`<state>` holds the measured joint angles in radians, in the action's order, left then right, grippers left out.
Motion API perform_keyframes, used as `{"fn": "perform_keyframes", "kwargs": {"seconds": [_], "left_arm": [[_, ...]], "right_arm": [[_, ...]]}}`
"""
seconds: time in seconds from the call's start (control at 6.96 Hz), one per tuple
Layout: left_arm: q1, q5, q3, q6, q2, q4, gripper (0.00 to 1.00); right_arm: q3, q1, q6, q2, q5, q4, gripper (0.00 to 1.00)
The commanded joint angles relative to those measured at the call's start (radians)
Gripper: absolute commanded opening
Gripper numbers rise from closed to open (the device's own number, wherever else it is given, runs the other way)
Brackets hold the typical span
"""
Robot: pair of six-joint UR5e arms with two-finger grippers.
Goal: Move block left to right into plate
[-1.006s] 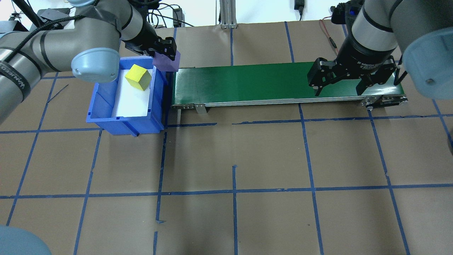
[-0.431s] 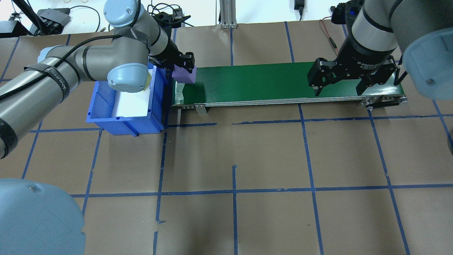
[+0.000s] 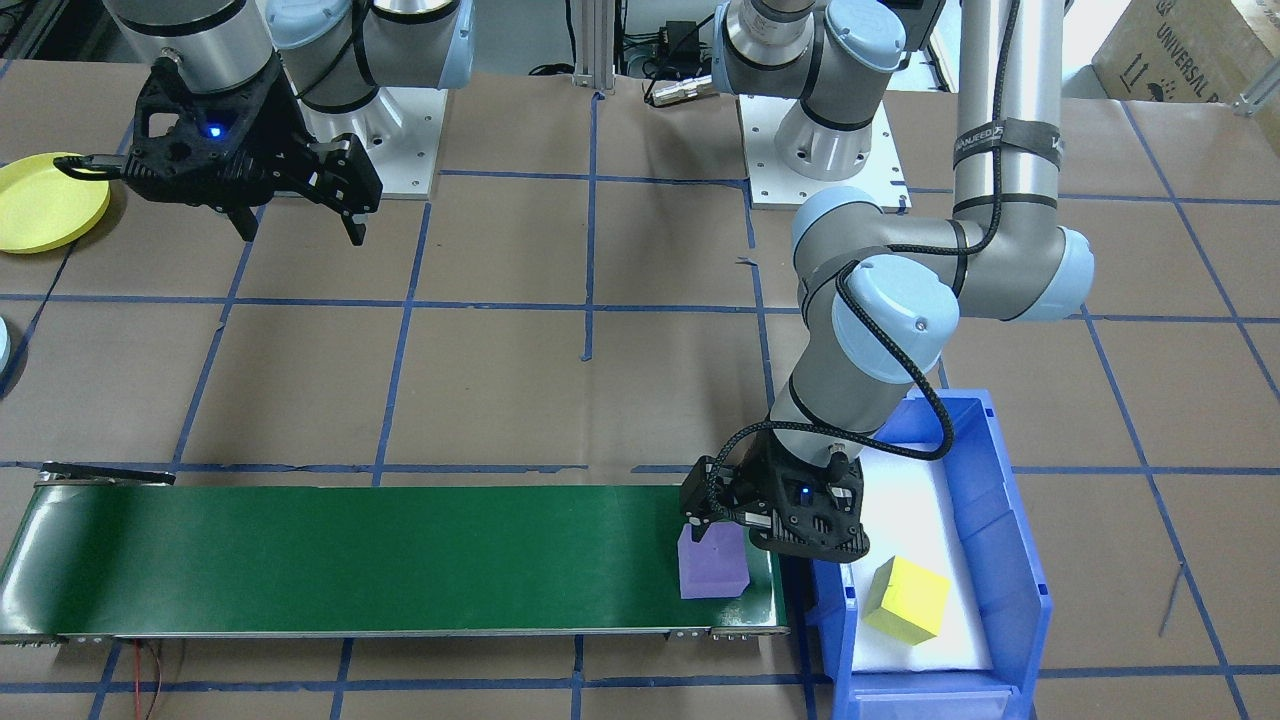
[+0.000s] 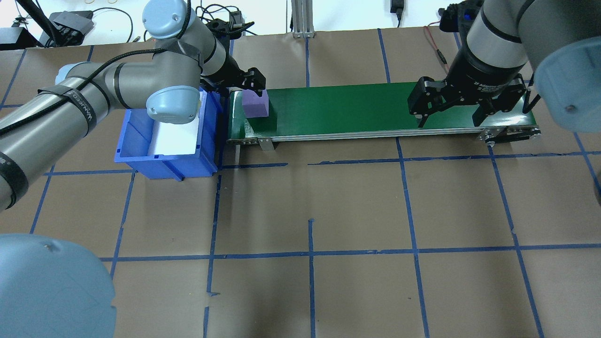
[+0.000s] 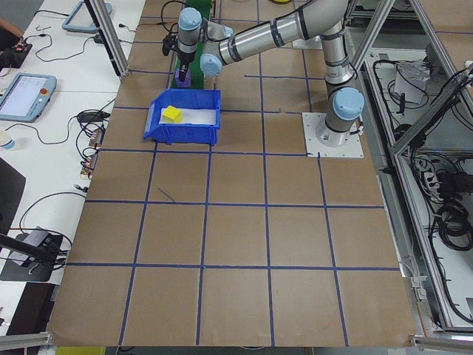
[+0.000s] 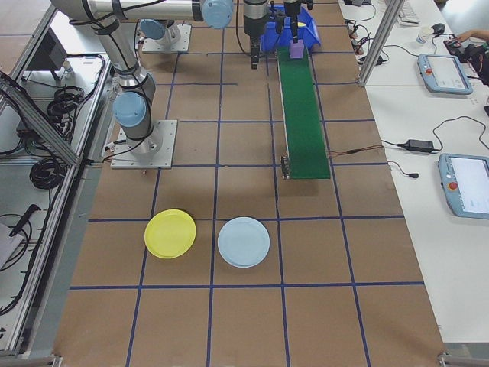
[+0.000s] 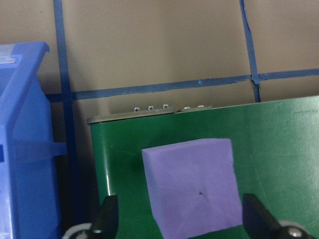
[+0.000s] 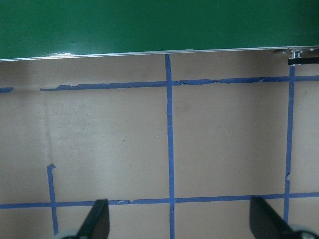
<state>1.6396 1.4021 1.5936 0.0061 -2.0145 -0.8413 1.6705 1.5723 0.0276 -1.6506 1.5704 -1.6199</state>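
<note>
Overhead exterior view: the worktop [image 4: 310,206] is brown paper with blue tape lines; a long green belt [image 4: 357,110] lies on it; a blue bin [image 4: 164,155] sits at its left end. The purple block [image 4: 255,103] rests on the belt by the bin; the left tool [image 4: 251,82] is spread wide just above it, not pinching; the left arm hides the yellow cube [image 3: 907,598] here. The right tool [image 4: 450,105] hangs spread over bare paper in front of the belt. The yellow plate [image 6: 170,233] lies far off beside a pale blue plate [image 6: 244,241]; cables and screens sit on side tables.
</note>
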Motion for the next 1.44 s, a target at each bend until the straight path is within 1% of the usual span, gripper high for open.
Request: {"fn": "perform_keyframes", "kwargs": {"seconds": [0.0, 0.14, 0.29, 0.43, 0.72, 0.86, 1.01, 1.29], "left_arm": [[0.0, 0.004, -0.01, 0.006, 0.052, 0.001, 1.0], [-0.006, 0.018, -0.023, 0.035, 0.087, -0.005, 1.0], [-0.009, 0.047, -0.055, 0.07, 0.095, -0.013, 1.0], [-0.021, 0.054, -0.061, 0.104, 0.094, -0.018, 1.0], [-0.13, 0.051, -0.063, 0.263, 0.091, -0.025, 1.0], [-0.167, 0.049, -0.061, 0.314, 0.088, -0.036, 1.0], [-0.191, 0.044, -0.055, 0.322, 0.071, -0.039, 1.0], [-0.224, 0.041, -0.064, 0.47, 0.03, -0.03, 1.0]], "right_arm": [[0.0, 0.0, 0.0, 0.0, 0.0, 0.0, 1.0], [0.002, -0.002, 0.0, 0.0, 0.0, 0.0, 1.0], [0.003, -0.002, 0.0, 0.0, 0.0, 0.0, 1.0], [0.003, -0.002, 0.0, 0.002, 0.0, 0.0, 1.0], [0.003, -0.002, 0.0, 0.002, 0.0, 0.0, 1.0], [0.002, -0.003, 0.0, 0.0, 0.0, 0.0, 1.0], [0.003, -0.003, 0.0, 0.0, 0.0, 0.0, 1.0], [0.003, -0.003, 0.0, 0.0, 0.0, 0.0, 1.0]]}}
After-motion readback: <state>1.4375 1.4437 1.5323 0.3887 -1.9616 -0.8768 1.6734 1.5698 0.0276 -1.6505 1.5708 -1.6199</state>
